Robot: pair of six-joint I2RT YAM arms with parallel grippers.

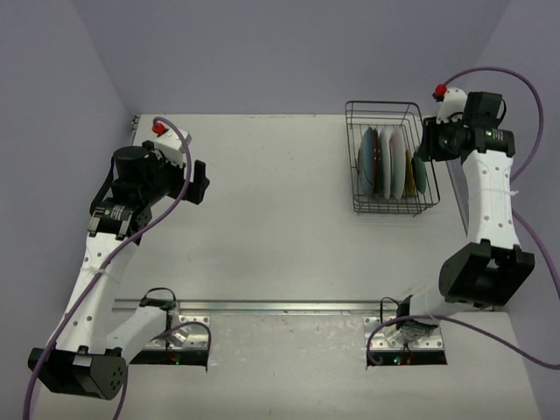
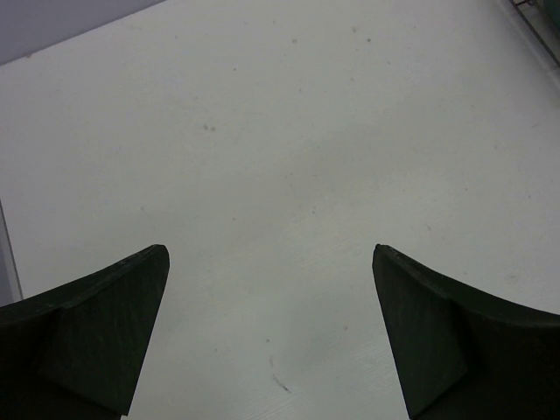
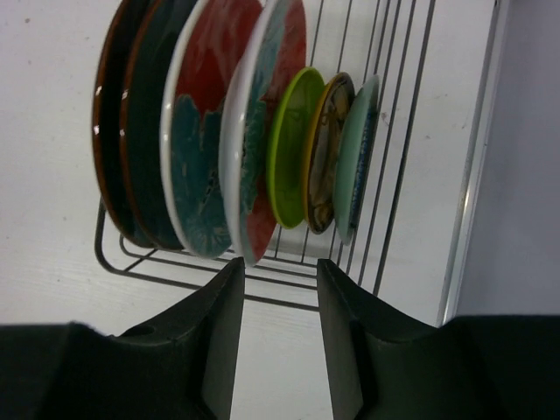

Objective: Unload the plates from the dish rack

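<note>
Plates (image 3: 210, 149) line dish rack (image 1: 381, 103) on white table (image 1: 262, 201) between lilac walls (image 1: 289, 52); left tool (image 2: 269, 254) gapes, right tool (image 3: 278, 267) narrowly apart.

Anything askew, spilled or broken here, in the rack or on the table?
Nothing stands out. The plates stand on edge in a row inside the dish rack, none visibly chipped or fallen out. The rack sits flat on the table, whose surface shows only a few faint specks.

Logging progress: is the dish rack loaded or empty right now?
Loaded. The plates stand on edge in a row inside the dish rack. Seven can be counted in the right wrist view.
</note>
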